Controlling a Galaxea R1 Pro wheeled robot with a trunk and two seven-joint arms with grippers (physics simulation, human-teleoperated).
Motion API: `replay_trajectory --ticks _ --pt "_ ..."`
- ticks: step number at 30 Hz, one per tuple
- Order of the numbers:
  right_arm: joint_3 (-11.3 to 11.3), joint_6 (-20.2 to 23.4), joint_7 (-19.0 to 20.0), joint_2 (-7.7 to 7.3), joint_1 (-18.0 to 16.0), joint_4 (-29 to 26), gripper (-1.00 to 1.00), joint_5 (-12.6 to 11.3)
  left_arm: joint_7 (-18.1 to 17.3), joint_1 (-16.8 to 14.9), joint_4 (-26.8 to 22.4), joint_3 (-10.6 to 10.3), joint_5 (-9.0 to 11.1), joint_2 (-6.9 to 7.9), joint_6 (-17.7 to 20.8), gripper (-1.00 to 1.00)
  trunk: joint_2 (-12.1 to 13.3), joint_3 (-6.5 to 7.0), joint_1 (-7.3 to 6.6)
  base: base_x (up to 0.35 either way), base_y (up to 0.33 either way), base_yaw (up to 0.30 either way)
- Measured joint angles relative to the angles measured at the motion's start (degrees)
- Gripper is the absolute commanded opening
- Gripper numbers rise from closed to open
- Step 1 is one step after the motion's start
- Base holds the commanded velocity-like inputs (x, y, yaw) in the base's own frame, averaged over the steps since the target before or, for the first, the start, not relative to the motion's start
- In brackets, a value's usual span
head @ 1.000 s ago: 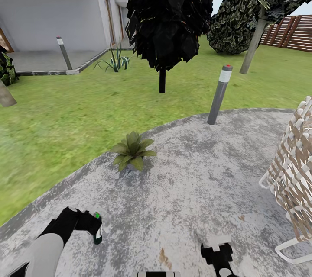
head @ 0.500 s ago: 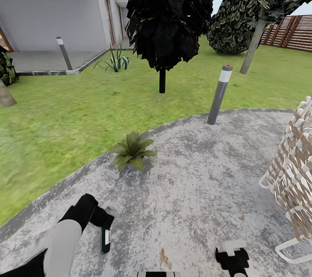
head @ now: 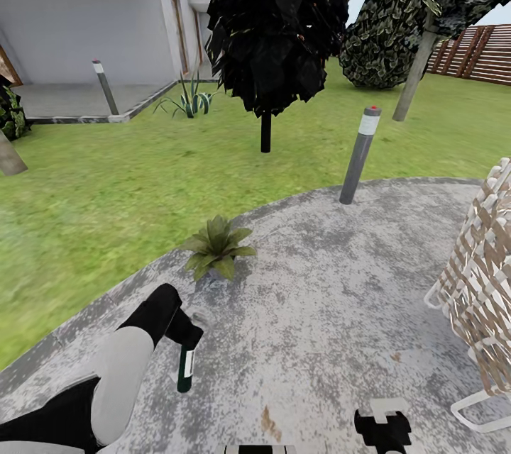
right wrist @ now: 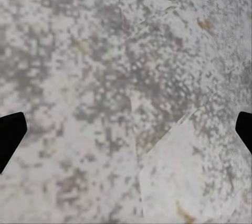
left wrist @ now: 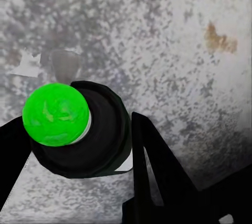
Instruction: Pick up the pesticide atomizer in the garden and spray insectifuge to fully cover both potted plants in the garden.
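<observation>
My left gripper [head: 189, 339] is shut on the pesticide atomizer [head: 185, 369], a slim dark green bottle with a white band that hangs down over the stone patio [head: 319, 284]. In the left wrist view its bright green cap [left wrist: 55, 114] faces the camera, and black fingers [left wrist: 152, 166] press on the black body either side. One potted plant [head: 216, 248], a low green rosette, sits at the patio's edge a short way beyond that gripper. My right gripper [head: 383, 429] is low near the front; in its wrist view the gripper [right wrist: 126, 132] is open over bare stone.
A grey bollard lamp [head: 359, 154] stands at the patio's far rim. A woven lattice chair [head: 475, 298] fills the right side. Lawn [head: 106, 191], a dark tree [head: 273, 28], a spiky agave [head: 188, 99] and a house lie beyond; a slat fence [head: 475, 50] is far right.
My left arm has reached forward toward the potted plant, carrying the atomizer. The right gripper shifted slightly right and lower.
</observation>
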Motion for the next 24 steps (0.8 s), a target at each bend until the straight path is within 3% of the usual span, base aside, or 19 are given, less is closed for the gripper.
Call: replay_trajectory --ticks 1,5,8,9,11,15,19,24 --pt "0.00 0.00 0.01 0.17 0.07 0.00 1.00 0.00 -0.06 -0.03 -4.49 -0.13 0.00 -0.03 -0.03 -1.00 0.00 0.01 -0.01 0.000 0.000 0.000" --pt "-0.05 -0.01 0.02 0.10 0.58 0.00 1.00 0.05 -0.06 -0.07 -9.99 -0.10 0.43 -0.31 2.65 -1.00 0.00 0.00 0.00 0.016 0.000 0.000" --pt "-0.01 -0.02 0.02 0.09 1.01 -0.02 1.00 0.07 -0.04 -0.18 -10.62 -0.36 0.59 -1.07 3.05 -1.00 0.00 0.00 -0.03 0.233 0.000 0.000" --pt "-0.01 -0.07 0.02 0.12 1.06 0.00 1.00 0.07 -0.09 -0.19 -12.00 -1.54 0.74 -1.32 3.10 -1.00 0.00 0.01 -0.04 0.237 0.000 0.000" --pt "0.00 -0.08 0.02 0.12 1.07 0.00 1.00 0.07 -0.09 -0.12 -12.47 -1.99 0.70 -1.53 3.06 -1.00 0.00 0.00 -0.01 0.092 0.000 0.000" --pt "0.07 -0.09 0.02 0.17 1.08 -0.06 1.00 0.08 -0.18 -0.02 -13.55 -2.18 0.77 -1.60 2.62 -1.00 0.00 0.00 0.00 0.012 0.000 0.000" --pt "0.09 -0.04 0.02 0.31 1.08 -0.09 1.00 0.03 -0.17 0.22 -18.05 -2.13 1.88 -1.68 2.68 -1.00 0.00 0.00 0.00 0.001 0.000 0.000" --pt "0.07 -0.06 0.02 0.39 1.07 -0.08 1.00 0.01 -0.16 0.61 -18.97 -2.38 2.36 -1.69 2.87 -1.00 0.00 0.00 0.00 0.000 0.000 0.078"
